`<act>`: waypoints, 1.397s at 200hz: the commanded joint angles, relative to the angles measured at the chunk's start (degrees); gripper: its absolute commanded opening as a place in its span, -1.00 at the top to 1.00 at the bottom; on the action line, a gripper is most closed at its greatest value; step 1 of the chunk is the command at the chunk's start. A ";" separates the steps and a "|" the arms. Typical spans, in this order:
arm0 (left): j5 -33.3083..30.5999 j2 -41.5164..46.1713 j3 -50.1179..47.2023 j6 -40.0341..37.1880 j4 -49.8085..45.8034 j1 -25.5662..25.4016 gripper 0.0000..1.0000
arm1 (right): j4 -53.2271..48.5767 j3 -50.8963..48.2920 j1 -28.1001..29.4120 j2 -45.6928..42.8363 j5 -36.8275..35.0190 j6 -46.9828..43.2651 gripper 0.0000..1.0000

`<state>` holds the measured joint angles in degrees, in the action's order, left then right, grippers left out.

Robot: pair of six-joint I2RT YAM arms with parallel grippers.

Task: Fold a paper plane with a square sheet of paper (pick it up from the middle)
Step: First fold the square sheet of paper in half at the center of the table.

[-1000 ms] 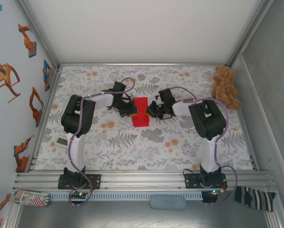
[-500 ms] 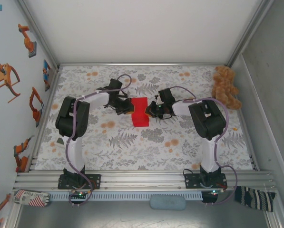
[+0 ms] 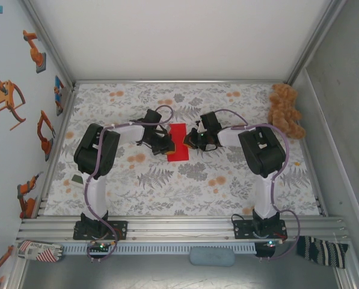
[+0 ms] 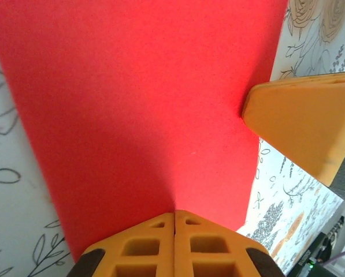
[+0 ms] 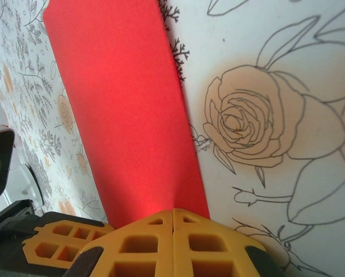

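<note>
The square sheet of paper [image 3: 178, 142] is bright red and lies flat on the floral table as a narrow rectangle, folded in half. No paper plane is in view. My left gripper [image 3: 166, 144] is shut, its orange tips [image 4: 174, 213] resting on the sheet's [image 4: 143, 98] left edge. My right gripper [image 3: 190, 139] is shut too, its tips [image 5: 173, 210] set on the sheet's [image 5: 123, 104] right edge. No paper shows between either pair of jaws. One right finger [image 4: 302, 127] touches the sheet's far edge in the left wrist view.
A brown teddy bear [image 3: 285, 110] sits at the table's back right corner. A small dark object [image 3: 77, 179] lies by the left edge. The floral tablecloth [image 3: 227, 174] spreads in front of the sheet. Metal rails [image 3: 179, 226] run along the near edge.
The red sheet still lies flat and narrow. My left gripper drew back to the left, then returned onto the sheet's left edge. The right gripper stayed.
</note>
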<state>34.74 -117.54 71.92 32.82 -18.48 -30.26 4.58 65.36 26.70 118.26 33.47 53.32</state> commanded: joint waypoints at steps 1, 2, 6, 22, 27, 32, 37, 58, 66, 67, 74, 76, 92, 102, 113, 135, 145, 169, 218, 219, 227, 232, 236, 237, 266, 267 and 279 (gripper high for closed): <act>-1.78 0.46 -3.75 -1.48 -3.51 0.32 0.92 | -9.70 -2.87 -0.77 7.20 -11.32 -1.94 1.00; -1.83 0.55 -3.91 -1.55 -3.55 0.31 0.92 | -9.73 -2.87 -0.77 7.23 -11.37 -1.92 1.00; -1.87 0.83 -4.49 -1.61 -3.62 0.37 0.92 | -9.76 -2.87 -0.75 7.30 -11.33 -1.91 1.00; -2.21 2.50 -7.00 -1.96 -3.89 0.66 0.92 | -9.76 -2.96 -0.84 7.42 -11.49 -2.22 1.00; -2.61 3.14 -7.77 -2.11 -4.15 0.72 0.92 | -9.78 -2.96 -0.94 7.40 -11.54 -2.30 1.00; -2.94 3.73 -8.53 -2.22 -4.36 0.81 0.91 | -9.76 -3.04 -0.99 7.50 -11.59 -2.32 1.00; -3.24 4.39 -9.38 -2.32 -4.54 0.94 0.92 | -9.75 -3.05 -1.03 7.47 -11.59 -2.27 1.00; -3.88 7.07 -12.54 -2.10 -4.79 1.65 0.92 | -9.83 -3.05 -1.24 7.58 -11.68 -2.60 1.00; -3.80 8.12 -13.45 -2.03 -4.74 1.77 0.92 | -9.77 -3.11 -1.30 7.61 -11.68 -2.61 1.00; -3.80 8.25 -13.55 -2.00 -4.82 1.73 0.92 | -9.81 -3.08 -1.30 7.65 -11.68 -2.61 1.00; -3.89 9.20 -14.23 -2.13 -4.82 1.79 0.92 | -9.82 -3.13 -1.34 7.66 -11.74 -2.70 1.00; -3.96 9.35 -14.32 -2.14 -4.81 1.83 0.92 | -9.80 -3.07 -1.37 7.66 -11.76 -2.70 1.00; -4.37 11.44 -14.38 -2.32 -5.10 1.94 0.92 | -9.79 -3.14 -1.47 7.52 -11.68 -2.79 1.00; -4.41 12.60 -13.84 -2.19 -4.77 2.22 0.92 | -9.76 -3.16 -1.44 7.51 -11.73 -2.87 1.00; -3.82 13.83 -13.05 -1.76 -3.39 2.62 0.92 | -9.76 -3.21 -1.43 7.58 -11.68 -2.87 1.00; -1.23 14.75 -11.80 0.43 2.84 2.64 0.92 | -9.58 -3.25 -1.47 7.43 -11.68 -2.70 1.00; 0.14 13.89 -11.38 2.09 6.18 2.58 0.92 | -9.54 -3.24 -1.47 7.49 -11.74 -2.65 1.00; -0.01 10.13 -8.42 4.63 9.13 1.84 0.91 | -9.05 -3.41 -1.47 7.37 -11.85 -2.43 1.00; -1.05 2.98 -2.44 5.69 8.33 0.18 0.92 | -8.71 -3.57 -1.47 7.31 -11.84 -2.09 1.00; -1.02 2.91 -2.37 5.60 8.22 0.10 0.92 | -8.71 -3.61 -1.47 7.32 -11.85 -2.13 1.00; -1.19 2.57 -1.78 4.44 6.87 -0.27 0.92 | -8.75 -3.58 -1.47 7.24 -11.95 -2.12 1.00; -1.64 2.33 -1.34 3.38 5.50 -0.58 0.92 | -8.71 -3.58 -1.47 7.21 -12.00 -2.15 1.00; -2.21 2.31 -1.18 2.41 4.40 -0.80 0.92 | -8.71 -3.58 -1.47 7.19 -12.03 -2.10 1.00; -2.35 2.31 -1.18 2.20 4.14 -0.87 0.91 | -8.71 -3.58 -1.47 7.22 -12.03 -2.13 1.00; -5.10 3.56 -3.98 -3.26 0.19 -1.29 0.93 | -8.71 -3.66 -1.47 7.33 -12.20 -2.17 1.00; -5.07 3.64 -4.16 -3.41 0.15 -1.38 0.93 | -8.71 -3.66 -1.47 7.29 -12.20 -2.21 1.00; -5.07 4.63 -6.19 -4.89 -0.61 -1.30 0.93 | -9.18 -3.43 -1.53 7.38 -12.54 -2.33 1.00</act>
<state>31.14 -114.91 68.60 33.58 -14.02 -31.57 4.60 65.45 26.39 118.48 34.17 52.71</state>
